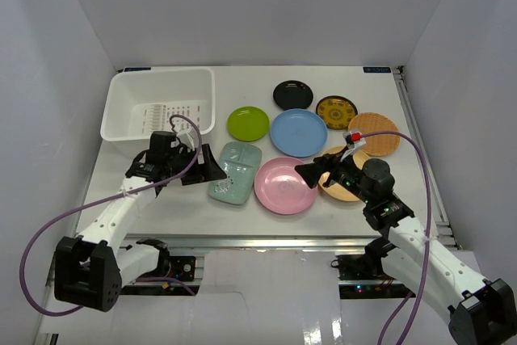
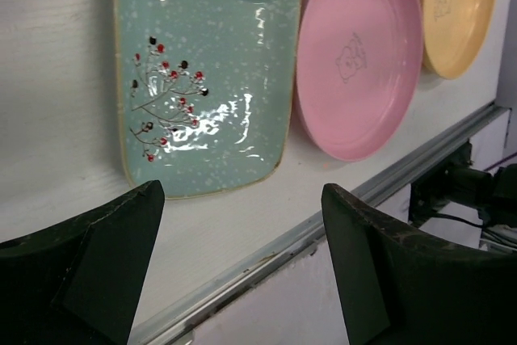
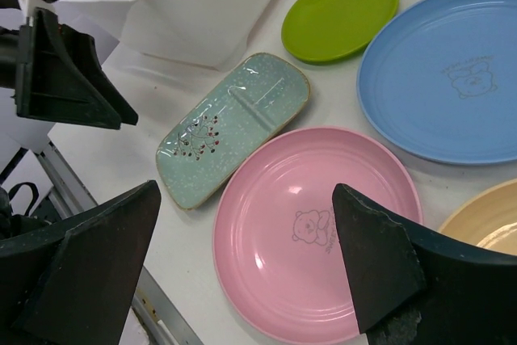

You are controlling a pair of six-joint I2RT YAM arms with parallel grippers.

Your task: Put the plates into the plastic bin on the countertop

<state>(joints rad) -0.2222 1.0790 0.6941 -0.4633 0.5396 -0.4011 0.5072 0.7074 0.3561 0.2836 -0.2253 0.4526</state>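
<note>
The left hand (image 1: 208, 170) is open and empty at 9 o'clock of the divided tray (image 1: 236, 172). The right hand (image 1: 312, 172) is open at 3 o'clock of the pink plate (image 1: 283, 186). The plates lie on the table (image 1: 178, 204), with the bin (image 1: 121, 111) at its 10 o'clock.

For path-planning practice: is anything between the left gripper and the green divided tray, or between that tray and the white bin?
Nothing visible. The open left gripper faces the green divided tray; only bare countertop and that arm lie between tray and white bin.
</note>
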